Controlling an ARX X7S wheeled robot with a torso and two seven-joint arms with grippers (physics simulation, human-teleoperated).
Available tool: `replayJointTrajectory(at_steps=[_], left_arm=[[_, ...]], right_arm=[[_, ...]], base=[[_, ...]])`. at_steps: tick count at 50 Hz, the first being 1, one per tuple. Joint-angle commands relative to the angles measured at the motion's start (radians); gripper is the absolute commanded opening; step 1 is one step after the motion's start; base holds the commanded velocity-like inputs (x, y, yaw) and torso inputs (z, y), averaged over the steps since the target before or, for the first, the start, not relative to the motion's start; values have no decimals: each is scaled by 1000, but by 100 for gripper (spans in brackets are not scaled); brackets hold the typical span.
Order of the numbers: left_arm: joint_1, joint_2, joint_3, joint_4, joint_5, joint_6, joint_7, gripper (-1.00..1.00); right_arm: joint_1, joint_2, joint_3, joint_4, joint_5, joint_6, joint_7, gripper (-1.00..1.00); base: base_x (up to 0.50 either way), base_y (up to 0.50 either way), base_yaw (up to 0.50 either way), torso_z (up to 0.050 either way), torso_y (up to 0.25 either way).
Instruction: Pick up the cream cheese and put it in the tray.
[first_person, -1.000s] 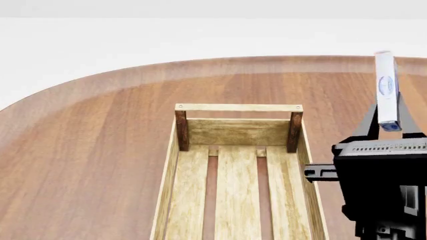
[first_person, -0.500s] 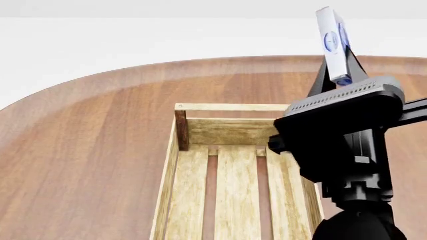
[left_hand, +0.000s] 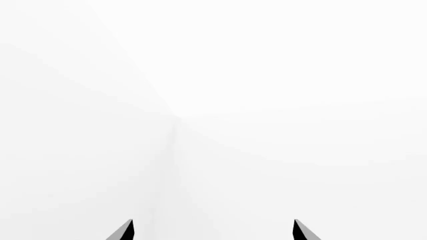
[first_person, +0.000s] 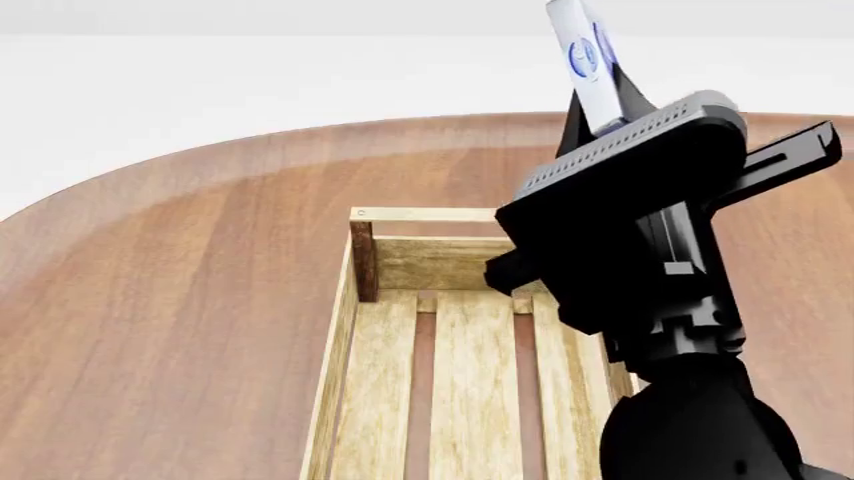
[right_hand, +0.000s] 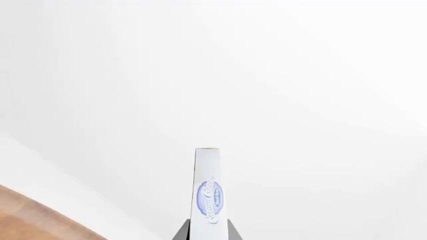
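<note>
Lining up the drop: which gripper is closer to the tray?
Right. The right gripper, shut on the cream cheese, is raised over the tray near its far right corner. The left gripper sees only white background, no tray.

I see the cream cheese (first_person: 583, 57) as a white box with a blue oval logo; in the right wrist view (right_hand: 208, 192) the logo carries pale lettering. My right gripper (first_person: 603, 112) is black, with a grey dotted strip on its body. The tray (first_person: 470, 350) is light yellowish wood with visible grain, and its corner post at 9 o'clock from the gripper is dark brown. The table (first_person: 187, 280) is reddish-brown wood with long streaks. My left gripper (left_hand: 213, 231) shows black-grey fingertips against plain white.
</note>
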Motion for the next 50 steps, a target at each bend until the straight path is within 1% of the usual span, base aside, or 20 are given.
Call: replayJointTrajectory(at_steps=[1, 7, 11, 17, 19, 28, 38, 43, 50], left_arm=[[-3, -1, 4, -3, 0, 0, 0, 100], [-6, -1, 7, -5, -1, -4, 1, 100], [-6, -3, 7, -7, -2, -3, 0, 100], [-4, -4, 7, -6, 0, -2, -2, 100], [-4, -5, 8, -7, -1, -1, -1, 100], [-2, -5, 11, -2, 5, -10, 1, 100], [-2, -7, 12, -2, 6, -10, 0, 100], [-3, -8, 11, -2, 4, -9, -2, 100], [-3, -7, 12, 0, 7, -11, -4, 100]], right_arm=[[47, -8, 18, 3, 27, 12, -70, -100], [56, -6, 28, -6, 108, 45, -147, -100], [55, -5, 42, -10, 147, 72, -171, -100], [40, -21, 139, -3, 267, 82, -216, -100], [40, -18, 144, 3, 275, 77, -225, -100], [30, -44, 247, 68, 406, 99, -274, -100], [16, -15, 240, 114, 457, 138, -338, -100], [-25, -7, 230, 154, 456, 96, -378, -100], [-29, -11, 252, 162, 491, 101, -391, -100]], base=[[0, 0, 0, 0, 0], [0, 0, 0, 0, 0], [0, 0, 0, 0, 0], [0, 0, 0, 0, 2], [0, 0, 0, 0, 0], [0, 0, 0, 0, 0], [0, 0, 0, 0, 1], [0, 0, 0, 0, 0], [0, 0, 0, 0, 1]])
